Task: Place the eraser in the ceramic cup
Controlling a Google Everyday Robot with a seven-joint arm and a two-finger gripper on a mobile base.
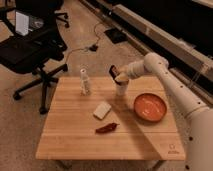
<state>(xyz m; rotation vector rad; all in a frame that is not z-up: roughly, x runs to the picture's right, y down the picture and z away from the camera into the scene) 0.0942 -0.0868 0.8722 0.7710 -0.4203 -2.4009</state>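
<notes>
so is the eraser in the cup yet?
Only partly: the eraser's lower end leans in the mouth of the upright ceramic cup.
</notes>
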